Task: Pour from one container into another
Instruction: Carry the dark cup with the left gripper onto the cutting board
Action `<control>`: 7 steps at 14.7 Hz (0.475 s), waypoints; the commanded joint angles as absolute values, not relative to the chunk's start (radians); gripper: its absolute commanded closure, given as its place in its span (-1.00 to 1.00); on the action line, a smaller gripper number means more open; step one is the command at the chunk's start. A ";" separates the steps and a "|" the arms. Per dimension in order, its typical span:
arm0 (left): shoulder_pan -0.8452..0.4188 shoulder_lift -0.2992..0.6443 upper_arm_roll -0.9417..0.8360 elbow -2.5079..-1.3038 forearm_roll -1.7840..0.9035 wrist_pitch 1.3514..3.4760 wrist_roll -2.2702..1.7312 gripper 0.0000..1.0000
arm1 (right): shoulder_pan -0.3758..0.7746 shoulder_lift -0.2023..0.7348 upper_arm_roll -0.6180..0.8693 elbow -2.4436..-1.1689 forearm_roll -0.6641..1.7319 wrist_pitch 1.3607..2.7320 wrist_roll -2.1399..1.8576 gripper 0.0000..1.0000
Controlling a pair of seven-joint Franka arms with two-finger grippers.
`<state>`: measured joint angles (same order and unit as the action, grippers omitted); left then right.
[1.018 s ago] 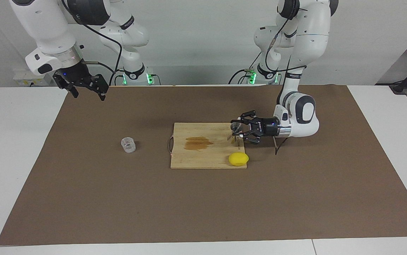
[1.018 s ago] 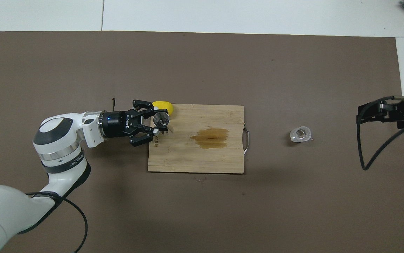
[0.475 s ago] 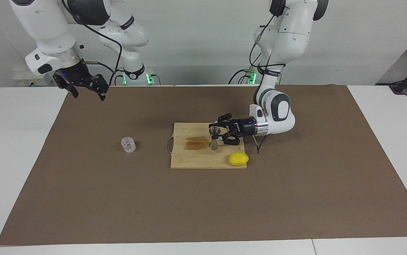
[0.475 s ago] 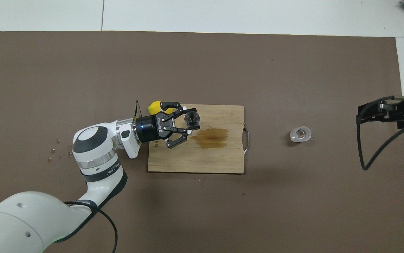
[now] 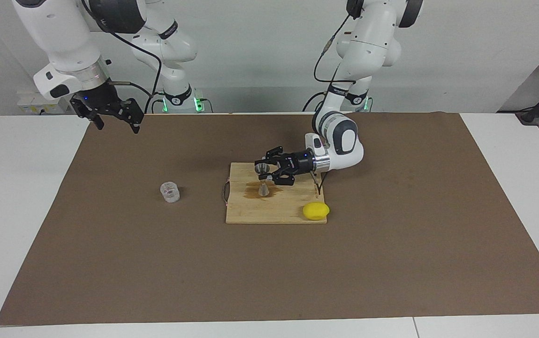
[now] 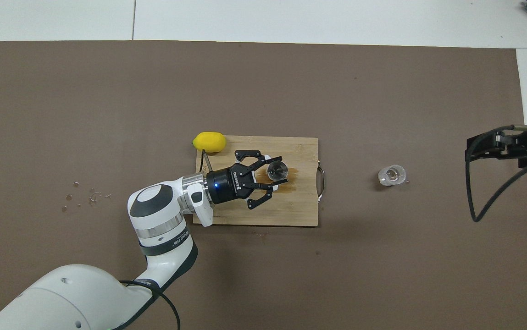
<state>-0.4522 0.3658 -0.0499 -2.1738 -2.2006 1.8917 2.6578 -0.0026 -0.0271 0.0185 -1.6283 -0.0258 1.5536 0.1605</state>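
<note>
The right gripper [image 5: 117, 121] hangs wide open, waiting over the mat's corner at its own end of the table. The glass cup [image 5: 170, 192] stands upright on the mat, toward that end from the cutting board [image 5: 274, 213]. The left gripper [image 5: 263, 172] is clamped on the steel jigger [image 5: 263, 180], upright over the board's brown stain [image 5: 250, 191], the lemon [image 5: 316, 211] resting at the board's corner.

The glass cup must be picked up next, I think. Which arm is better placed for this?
The right. Its gripper hangs open and empty toward the glass cup's end of the mat. The left gripper is shut on the jigger over the cutting board.
</note>
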 commanded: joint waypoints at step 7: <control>-0.491 0.350 -0.035 -2.200 -2.241 1.990 2.694 1.00 | -0.014 -0.049 0.023 -1.651 -0.015 1.552 0.152 -1.00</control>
<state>-0.4634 0.3654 -0.0483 -2.1791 -2.2166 1.9545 2.6732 -0.0027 -0.0271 0.0185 -1.6283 -0.0258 1.5536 0.1605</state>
